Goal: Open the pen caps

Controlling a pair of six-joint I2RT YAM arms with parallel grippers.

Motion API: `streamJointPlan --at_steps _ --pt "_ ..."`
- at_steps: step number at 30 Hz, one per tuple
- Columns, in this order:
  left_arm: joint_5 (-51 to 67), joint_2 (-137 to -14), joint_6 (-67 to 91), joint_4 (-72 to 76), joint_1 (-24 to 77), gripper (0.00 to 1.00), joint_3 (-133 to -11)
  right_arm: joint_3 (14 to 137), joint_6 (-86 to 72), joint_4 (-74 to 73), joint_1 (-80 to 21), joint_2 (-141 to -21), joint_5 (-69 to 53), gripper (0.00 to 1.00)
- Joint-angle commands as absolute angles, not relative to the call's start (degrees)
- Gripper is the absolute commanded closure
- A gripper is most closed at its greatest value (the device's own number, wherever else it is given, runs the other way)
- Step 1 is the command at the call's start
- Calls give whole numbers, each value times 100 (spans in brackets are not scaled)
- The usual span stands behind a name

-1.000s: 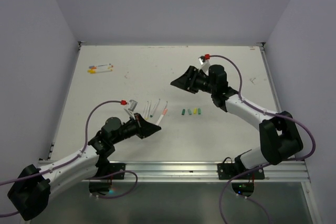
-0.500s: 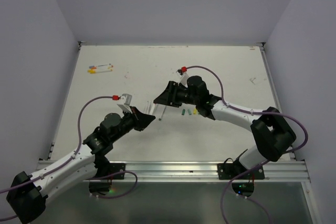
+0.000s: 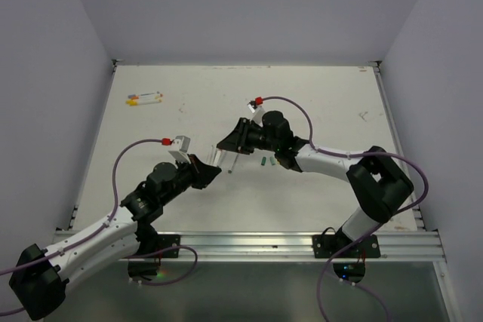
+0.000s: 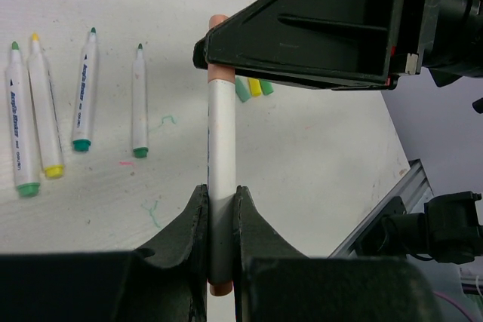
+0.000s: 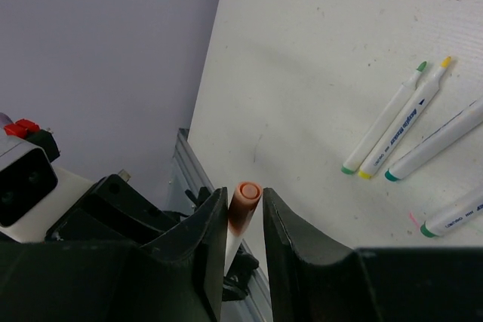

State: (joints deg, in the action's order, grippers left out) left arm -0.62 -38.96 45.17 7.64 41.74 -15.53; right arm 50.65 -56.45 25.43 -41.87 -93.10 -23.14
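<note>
Two arms meet over the middle of the worktop (image 3: 317, 111) in the overhead view. My left pincer (image 3: 216, 169) extends from the near left and my right pincer (image 3: 222, 145) from the right. The orange-capped pen (image 3: 219, 157) spans the short gap between them. A few loose caps (image 3: 266, 161) lie just right of that spot, and a small cluster of pens (image 3: 143, 99) sits well apart at the far left.

From the left wrist I see that pincer clamped on the pen's white barrel near its lower end, with the pen standing up out of the fingers. The orange cap (image 4: 218, 73) at the top passes behind the tip of the right pincer. Four uncapped pens (image 4: 85, 92), green and yellow tipped, lie side by side on the worktop to the left. The loose caps, green, yellow and green, lie beyond the held pen.

From the right wrist the orange cap shows end-on between the two fingers (image 5: 211, 224), which have not yet closed on it. The uncapped pens lie on the worktop to the right.
</note>
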Motion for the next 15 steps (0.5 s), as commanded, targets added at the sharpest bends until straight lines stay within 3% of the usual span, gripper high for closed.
streamJointPlan --at_steps 1,12,14,15 --pt "-132 -3920 4368 923 4227 100 -1749 5387 -5765 2856 -4263 -9448 -2127 71" --pt "-88 -3902 4386 940 4236 100 -1714 5748 -6055 3085 -4385 -9914 -2241 73" --pt "-53 -3972 4377 932 4236 100 -1784 5766 -6073 3102 -4395 -9975 -2250 86" --pt "-35 -3990 4368 940 4236 100 -1802 5766 -6099 3137 -4403 -9984 -2259 100"
